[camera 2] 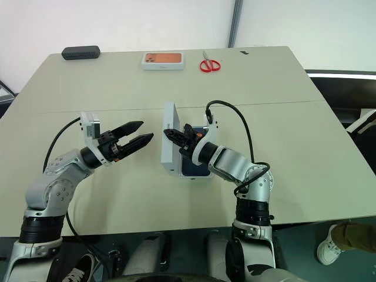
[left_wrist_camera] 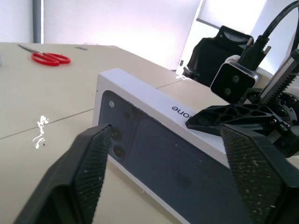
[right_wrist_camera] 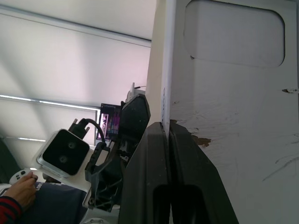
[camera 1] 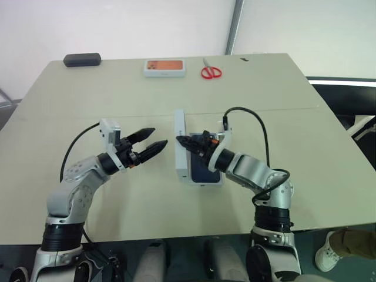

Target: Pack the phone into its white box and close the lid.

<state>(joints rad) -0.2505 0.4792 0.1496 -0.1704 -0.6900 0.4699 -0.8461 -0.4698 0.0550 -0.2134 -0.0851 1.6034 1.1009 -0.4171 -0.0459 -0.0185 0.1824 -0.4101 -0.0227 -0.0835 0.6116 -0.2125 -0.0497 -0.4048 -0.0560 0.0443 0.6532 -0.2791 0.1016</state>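
Lid [camera 1: 179, 145] on edge over the white box [camera 1: 207, 180] mid-table, my pinched right gripper [camera 1: 183, 141] propping its rim, left gripper [camera 1: 154, 139] half open, empty: light, stiff, slick, so I'd clamp long edges.

The lid [camera 1: 179, 144] stands on edge mid-worktop [camera 1: 88, 200], just left of the phone [camera 1: 205, 175] in the white box [camera 1: 218, 183]. The left gripper [camera 1: 151, 143] is left of the lid, the right gripper [camera 1: 180, 140] at it. A smaller box [camera 1: 165, 67], scissors [camera 1: 210, 71] and a case [camera 1: 82, 59] lie along the far edge
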